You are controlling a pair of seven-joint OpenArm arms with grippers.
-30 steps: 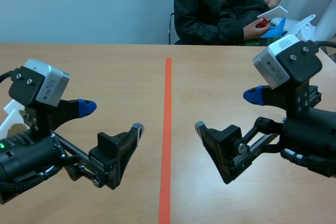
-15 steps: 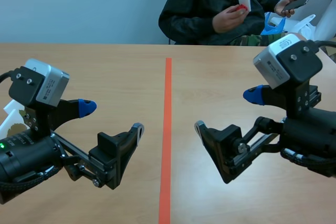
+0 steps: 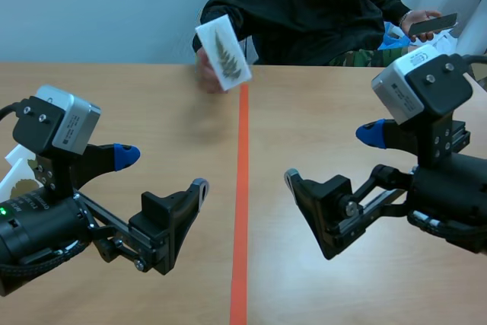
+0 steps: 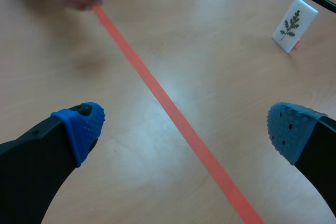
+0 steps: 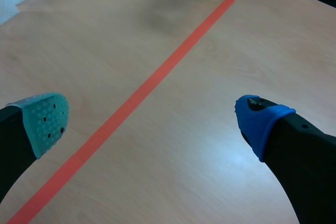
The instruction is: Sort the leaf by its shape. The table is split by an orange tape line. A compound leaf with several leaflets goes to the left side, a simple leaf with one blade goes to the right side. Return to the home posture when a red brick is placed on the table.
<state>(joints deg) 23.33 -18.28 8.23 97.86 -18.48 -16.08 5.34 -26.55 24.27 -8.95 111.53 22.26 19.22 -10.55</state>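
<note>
While a person's hand [image 3: 207,72] blurs, the card [image 3: 223,52] it holds, printed with a feathery compound leaf, hovers at the far end of the orange tape line [image 3: 241,188]; whether it touches the surface [image 3: 137,104] is unclear. Both the left pincer [image 3: 162,170] and the right pincer [image 3: 329,158] gape empty, one either side of the line. Half a second ago the card was up at the person's chest.

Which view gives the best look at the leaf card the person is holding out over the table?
The scene view: the leaf card is whole, its fern-like leaf legible. The left wrist view catches only a blurred, cut-off part; the right wrist view just a blurred sliver.
</note>
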